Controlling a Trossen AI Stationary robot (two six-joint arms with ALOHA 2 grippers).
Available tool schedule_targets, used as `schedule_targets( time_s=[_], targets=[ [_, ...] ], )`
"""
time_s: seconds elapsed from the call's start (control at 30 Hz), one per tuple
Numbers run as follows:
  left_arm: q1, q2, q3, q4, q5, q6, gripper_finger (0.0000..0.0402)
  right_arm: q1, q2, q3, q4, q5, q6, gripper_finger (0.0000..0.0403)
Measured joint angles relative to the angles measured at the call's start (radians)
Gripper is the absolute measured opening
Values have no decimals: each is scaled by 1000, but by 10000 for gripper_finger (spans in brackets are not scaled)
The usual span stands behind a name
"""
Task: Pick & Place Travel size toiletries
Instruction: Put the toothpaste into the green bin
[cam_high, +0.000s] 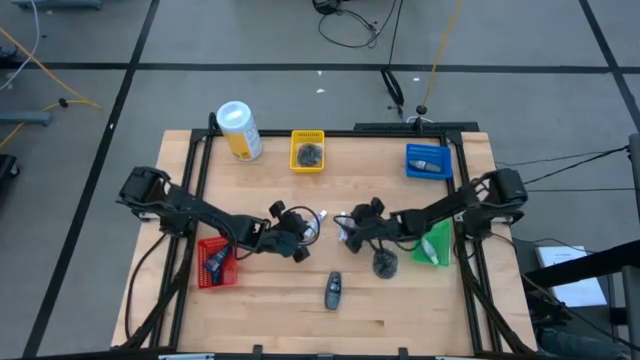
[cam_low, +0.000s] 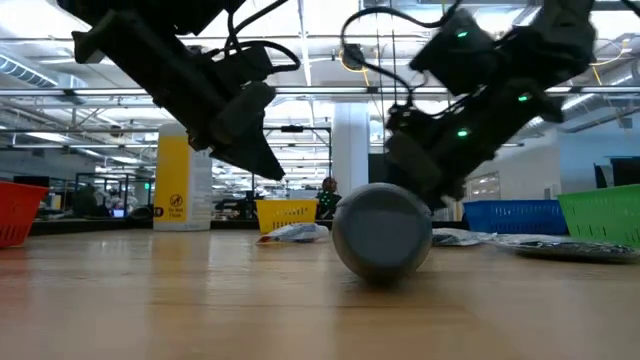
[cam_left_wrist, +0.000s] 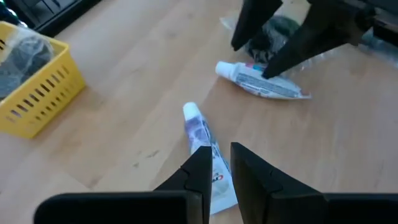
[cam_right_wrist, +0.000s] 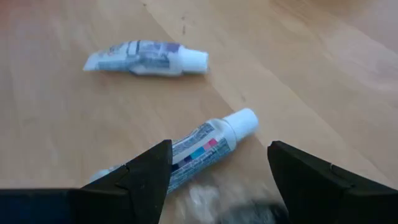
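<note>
- High view: both arms reach in to mid-table, tips near each other. L gripper (cam_high: 306, 228) over one white tube (cam_high: 318, 217); R gripper (cam_high: 349, 229) by a second tube, dark disc (cam_high: 385, 264) near.
- Low view: both arms slope down behind a grey round item (cam_low: 381, 243).
- L wrist: fingers (cam_left_wrist: 196, 171) nearly closed, narrow gap over the tube's tail (cam_left_wrist: 208, 152); grip w/ contact not certain.
- R wrist: jaws wide, empty, straddling the second tube (cam_right_wrist: 205, 144), prob. lined up to pick.
</note>
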Motion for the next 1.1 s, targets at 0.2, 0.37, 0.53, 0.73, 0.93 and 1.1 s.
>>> schedule_targets(
  time_s=[0.2, 0.37, 0.53, 0.73, 0.93, 1.1],
  targets=[
    [-14, 15, 0, 20, 0, 15, 61, -6, 111, 84, -4, -47, -22, 231],
    [-19, 15, 0, 21, -1, 18, 61, -2, 111, 92, 25, -94, -128, 147],
    [-19, 15, 0, 27, -1, 18, 61, 10, 64, 90, 2, -133, -270, 55],
    [-19, 15, 0, 27, -1, 18, 61, 49, -75, 90, -106, -181, -346, 12],
    [-19, 15, 0, 29, -1, 18, 61, 72, -120, 86, -136, -230, -359, 45],
    [-19, 15, 0, 30, -1, 15, 61, 40, -45, 85, -72, -234, -508, 144]
  ],
)
